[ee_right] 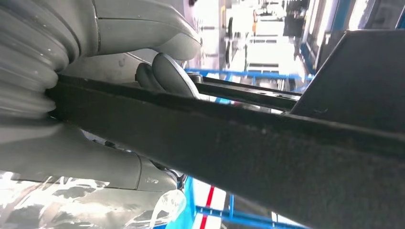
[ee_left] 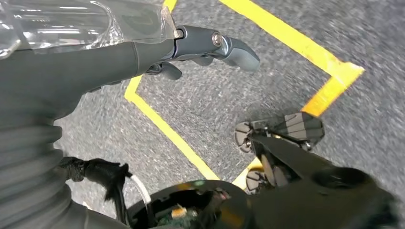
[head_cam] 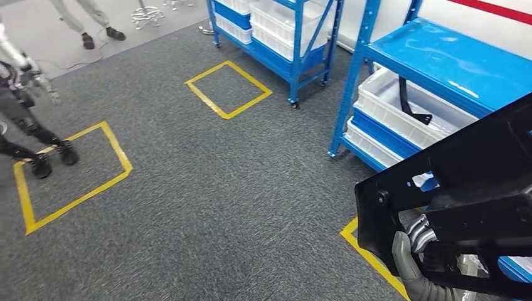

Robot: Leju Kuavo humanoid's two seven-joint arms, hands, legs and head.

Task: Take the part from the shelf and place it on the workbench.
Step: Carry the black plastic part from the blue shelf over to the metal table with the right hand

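Note:
The part (head_cam: pixel 464 182) is a large flat black frame at the lower right of the head view. My right hand (head_cam: pixel 414 251) grips it from below, grey thumb against its lower edge. In the right wrist view the part (ee_right: pixel 286 157) runs across the picture as a thick black bar, with my right hand (ee_right: pixel 119 57) wrapped around it. My left hand (ee_left: pixel 210 47) hangs over the grey carpet, its fingers apart and holding nothing. Behind the part stands the blue shelf (head_cam: pixel 452 63).
A white bin (head_cam: pixel 389 113) on the blue shelf holds another black piece (head_cam: pixel 408 100). A second blue shelf (head_cam: pixel 282 37) with white bins stands farther back. Yellow tape squares (head_cam: pixel 228 89) mark the carpet. Another robot (head_cam: pixel 25 119) stands at the left, a person's legs (head_cam: pixel 88 25) at the top left.

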